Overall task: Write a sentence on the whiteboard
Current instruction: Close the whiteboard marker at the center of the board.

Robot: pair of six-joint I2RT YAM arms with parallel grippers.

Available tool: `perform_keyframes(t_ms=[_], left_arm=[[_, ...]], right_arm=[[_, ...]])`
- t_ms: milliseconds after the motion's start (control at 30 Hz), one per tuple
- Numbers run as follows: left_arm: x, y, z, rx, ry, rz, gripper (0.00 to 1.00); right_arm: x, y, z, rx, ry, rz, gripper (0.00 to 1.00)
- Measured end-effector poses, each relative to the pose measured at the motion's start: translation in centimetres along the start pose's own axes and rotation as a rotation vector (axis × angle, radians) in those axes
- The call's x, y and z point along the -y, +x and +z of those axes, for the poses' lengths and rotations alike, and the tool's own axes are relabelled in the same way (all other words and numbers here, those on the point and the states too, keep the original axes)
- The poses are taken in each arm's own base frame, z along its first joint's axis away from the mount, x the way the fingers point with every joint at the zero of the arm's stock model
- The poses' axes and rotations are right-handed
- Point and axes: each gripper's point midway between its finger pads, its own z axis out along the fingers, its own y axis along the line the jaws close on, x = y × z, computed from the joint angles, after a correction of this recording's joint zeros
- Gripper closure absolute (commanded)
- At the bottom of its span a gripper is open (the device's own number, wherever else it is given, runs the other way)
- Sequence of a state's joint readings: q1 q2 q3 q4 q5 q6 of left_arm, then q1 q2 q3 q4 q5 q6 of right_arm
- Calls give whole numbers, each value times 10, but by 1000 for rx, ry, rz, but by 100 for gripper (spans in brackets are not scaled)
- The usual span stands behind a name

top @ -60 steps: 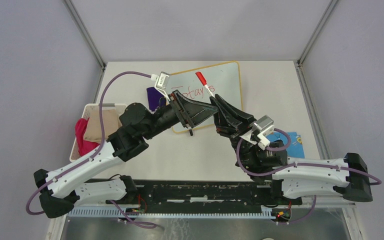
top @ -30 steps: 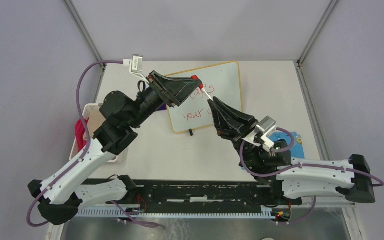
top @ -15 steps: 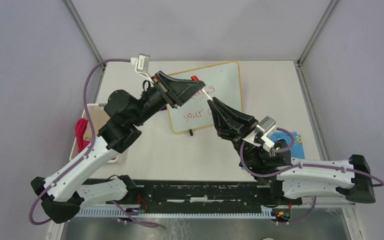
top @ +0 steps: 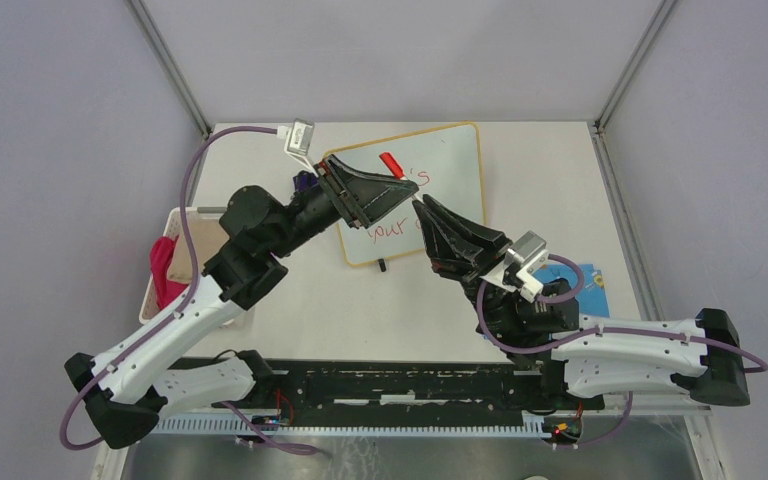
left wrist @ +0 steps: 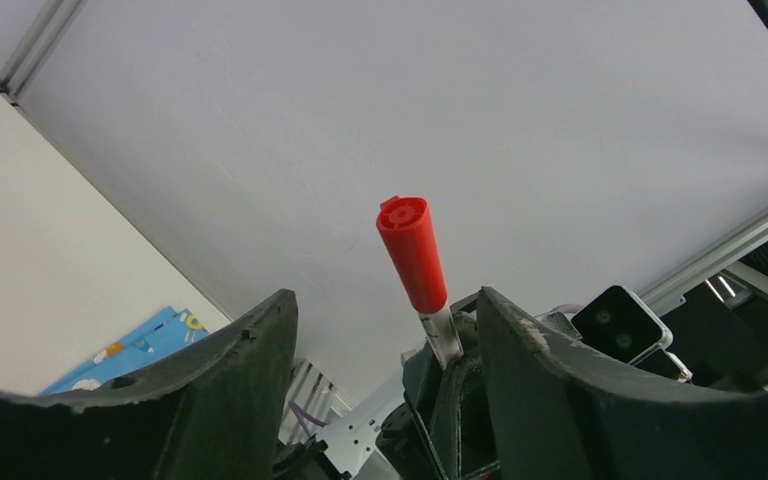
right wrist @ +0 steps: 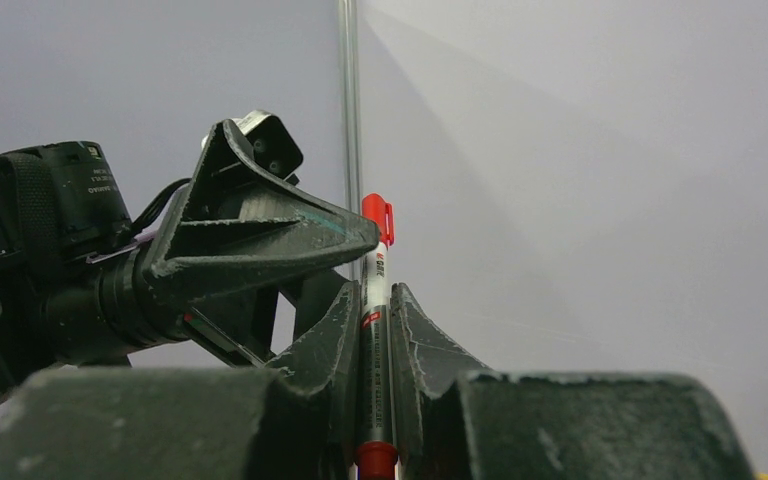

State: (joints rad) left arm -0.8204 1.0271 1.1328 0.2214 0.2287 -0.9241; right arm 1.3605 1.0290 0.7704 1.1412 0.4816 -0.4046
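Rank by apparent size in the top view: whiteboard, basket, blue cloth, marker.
1. whiteboard
2. basket, partly hidden
3. blue cloth, partly hidden, so its true extent is unsure
4. marker, mostly its red cap showing

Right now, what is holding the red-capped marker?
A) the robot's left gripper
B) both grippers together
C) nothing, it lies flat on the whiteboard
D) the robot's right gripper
D: the right wrist view shows the marker clamped between the fingers of the right gripper, while the left gripper stands open on either side of its red cap without touching it.
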Motion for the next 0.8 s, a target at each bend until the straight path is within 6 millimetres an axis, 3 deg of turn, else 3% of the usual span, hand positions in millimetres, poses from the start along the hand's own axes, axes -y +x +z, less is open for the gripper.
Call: perform_keyframes(t_ms=[333, 533, 800], left_arm=[[6, -28, -16, 93, -19, 22, 26], [5, -34, -11, 111, -5, 19, 40], [7, -30, -1, 94, 36, -14, 62]], right_arm=[[0, -4, -1, -1, -11, 14, 100], [5, -14, -2, 16, -3, 33, 100], [6, -12, -2, 6, 5, 35, 100]])
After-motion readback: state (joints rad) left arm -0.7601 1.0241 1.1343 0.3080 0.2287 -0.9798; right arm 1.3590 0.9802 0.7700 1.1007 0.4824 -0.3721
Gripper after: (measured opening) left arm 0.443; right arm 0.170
